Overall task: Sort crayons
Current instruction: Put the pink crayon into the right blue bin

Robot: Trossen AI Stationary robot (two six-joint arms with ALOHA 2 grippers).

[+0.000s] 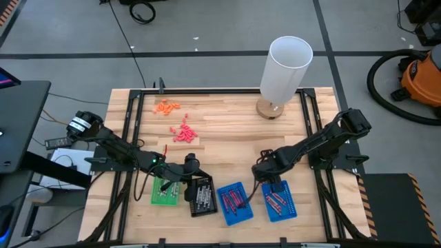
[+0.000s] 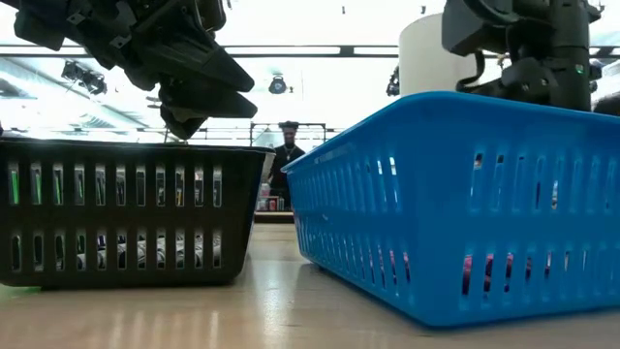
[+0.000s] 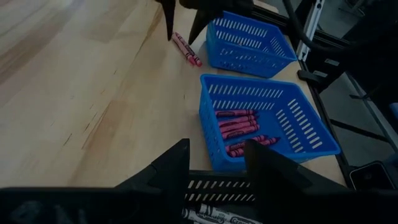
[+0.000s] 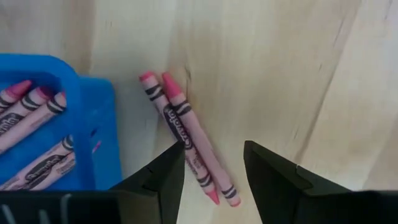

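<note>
right hand (image 4: pixel 212 168) – fingers apart over two pink crayons (image 4: pixel 186 134) lying side by side on the tabletop just beside the blue tray (image 4: pixel 93 124) | we judge them light, stiff, paper-wrapped – pinch mid-length | left hand (image 3: pixel 214 165) apart, empty, over black tray (image 1: pixel 201 195)

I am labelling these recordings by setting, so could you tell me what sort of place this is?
Most likely a robotics lab or workshop, not a home. A wooden table framed by black rails carries the arms, an orange shop vacuum stands on the grey floor, and the low view shows a large room with ceiling strip lights.
</note>
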